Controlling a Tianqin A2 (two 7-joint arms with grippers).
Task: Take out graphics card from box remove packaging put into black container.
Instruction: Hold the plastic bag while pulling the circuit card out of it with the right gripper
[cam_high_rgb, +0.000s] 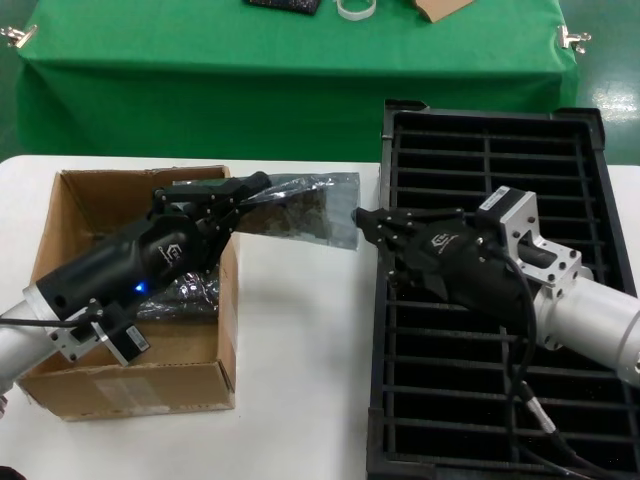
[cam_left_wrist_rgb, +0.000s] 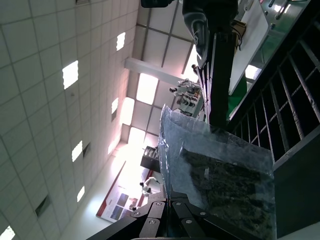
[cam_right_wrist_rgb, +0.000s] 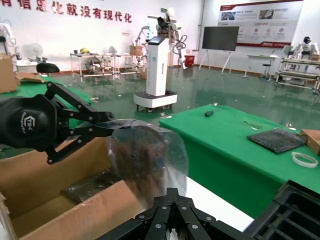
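Shiny bag (cam_high_rgb: 305, 208) is pinched at one end by the left gripper (cam_high_rgb: 243, 192), with the right gripper (cam_high_rgb: 367, 222) just off the other, above the worktop's back edge, so the card (cam_high_rgb: 290, 212) can be pulled free.

Bagged graphics card (cam_high_rgb: 300, 208), apparently pinched by the left gripper.

The graphics card (cam_high_rgb: 300, 212) shows only as a dark blur through the packaging (cam_high_rgb: 335, 190); the black container (cam_high_rgb: 590, 300) runs off the lower right.

White bench (cam_high_rgb: 300, 330) up front. Behind it, a green-draped table (cam_high_rgb: 300, 60) on a glossy green floor (cam_right_wrist_rgb: 235, 95). White wall with red lettering (cam_right_wrist_rgb: 65, 15), a dark screen on a stand (cam_right_wrist_rgb: 219, 38), a white kiosk robot (cam_right_wrist_rgb: 159, 65). Tiled ceiling with bright light panels (cam_left_wrist_rgb: 70, 74).
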